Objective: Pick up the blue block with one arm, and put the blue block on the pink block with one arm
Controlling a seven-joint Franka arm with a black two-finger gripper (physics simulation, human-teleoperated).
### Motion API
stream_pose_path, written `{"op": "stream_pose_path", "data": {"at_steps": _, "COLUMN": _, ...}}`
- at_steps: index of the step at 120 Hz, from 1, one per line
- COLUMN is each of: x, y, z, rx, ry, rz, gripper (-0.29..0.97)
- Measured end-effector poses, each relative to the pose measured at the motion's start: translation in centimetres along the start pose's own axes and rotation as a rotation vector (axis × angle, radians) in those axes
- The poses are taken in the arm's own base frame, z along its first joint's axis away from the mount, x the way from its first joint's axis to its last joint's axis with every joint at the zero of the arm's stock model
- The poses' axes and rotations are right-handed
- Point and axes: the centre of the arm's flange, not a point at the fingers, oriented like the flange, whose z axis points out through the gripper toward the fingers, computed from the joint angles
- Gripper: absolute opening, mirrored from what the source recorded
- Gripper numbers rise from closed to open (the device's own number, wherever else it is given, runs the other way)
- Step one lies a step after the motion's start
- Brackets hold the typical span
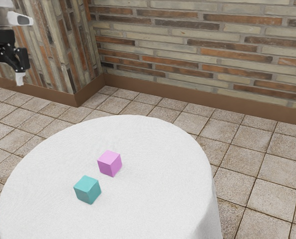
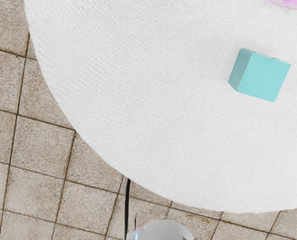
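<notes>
The black pincer (image 1: 5, 78) hangs high at the exterior view's upper left, well above and well away from the table (image 1: 158, 199). Its two fingers are spread apart with nothing between them, so it is released and empty. The table is round, covered in white cloth, and stands on a floor of tan tiles (image 1: 267, 164) in front of a brick wall (image 1: 198, 45). The blue block (image 1: 87, 189), really a blue-green cube, sits flat on the table toward its near side. The pink block (image 1: 109, 163) sits just beside it, farther back and toward the exterior view's right, with a small gap between them. The task looks to be at its very start: neither block is lifted or stacked. The next move calls for the arm to travel across and down until the open fingers straddle the blue block squarely on two opposite faces, without nudging its pink neighbour. The exterior view gives the pincer's height and the spacing of the two blocks. The wrist view looks down from above instead, showing the blue block's top face (image 2: 259, 75), a sliver of the pink block (image 2: 293, 3), and the table's curved edge (image 2: 93, 150) against the floor.
</notes>
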Motion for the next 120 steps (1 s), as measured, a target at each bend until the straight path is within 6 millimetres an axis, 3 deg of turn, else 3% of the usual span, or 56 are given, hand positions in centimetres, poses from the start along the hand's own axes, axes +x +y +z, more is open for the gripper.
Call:
{"op": "stream_pose_path", "data": {"at_steps": 6, "x": 2.4, "y": 1.5, "z": -0.1, "rx": 0.002, "ry": 0.081, "rz": 0.009, "gripper": 0.66}}
{"op": "stream_pose_path", "data": {"at_steps": 15, "x": 4.2, "y": 5.4, "z": -0.8, "rx": 0.017, "ry": 0.186, "rz": 0.052, "gripper": 0.66}}
{"op": "stream_pose_path", "data": {"at_steps": 24, "x": 4.2, "y": 11.0, "z": -1.3, "rx": 0.047, "ry": 0.264, "rz": 0.127, "gripper": 0.66}}
{"op": "stream_pose_path", "data": {"at_steps": 28, "x": 3.4, "y": 13.6, "z": -0.2, "rx": 0.052, "ry": 0.265, "rz": 0.178, "gripper": 0.66}}
{"op": "stream_pose_path", "data": {"at_steps": 33, "x": 1.9, "y": 16.7, "z": 3.4, "rx": 0.046, "ry": 0.227, "rz": 0.258, "gripper": 0.66}}
{"op": "stream_pose_path", "data": {"at_steps": 36, "x": 1.3, "y": 17.8, "z": 7.3, "rx": 0.043, "ry": 0.183, "rz": 0.296, "gripper": 0.66}}
{"op": "stream_pose_path", "data": {"at_steps": 45, "x": 3.0, "y": 13.7, "z": 18.3, "rx": 0.029, "ry": 0.087, "rz": 0.218, "gripper": 0.66}}
{"op": "stream_pose_path", "data": {"at_steps": 52, "x": 4.0, "y": 13.0, "z": 25.1, "rx": 0.049, "ry": 0.049, "rz": 0.185, "gripper": 0.66}}
{"op": "stream_pose_path", "data": {"at_steps": 60, "x": 4.9, "y": 13.5, "z": 29.5, "rx": 0.070, "ry": 0.067, "rz": 0.176, "gripper": 0.66}}
{"op": "stream_pose_path", "data": {"at_steps": 67, "x": 5.5, "y": 14.4, "z": 30.1, "rx": 0.077, "ry": 0.140, "rz": 0.191, "gripper": 0.66}}
{"op": "stream_pose_path", "data": {"at_steps": 89, "x": 6.6, "y": 14.4, "z": 28.2, "rx": 0.066, "ry": 0.343, "rz": 0.279, "gripper": 0.66}}
{"op": "stream_pose_path", "data": {"at_steps": 96, "x": 6.4, "y": 15.5, "z": 28.0, "rx": 0.062, "ry": 0.383, "rz": 0.329, "gripper": 0.66}}
{"op": "stream_pose_path", "data": {"at_steps": 106, "x": 5.8, "y": 16.7, "z": 28.9, "rx": 0.041, "ry": 0.399, "rz": 0.395, "gripper": 0.66}}
{"op": "stream_pose_path", "data": {"at_steps": 120, "x": 4.8, "y": 16.2, "z": 30.4, "rx": 0.007, "ry": 0.393, "rz": 0.440, "gripper": 0.66}}
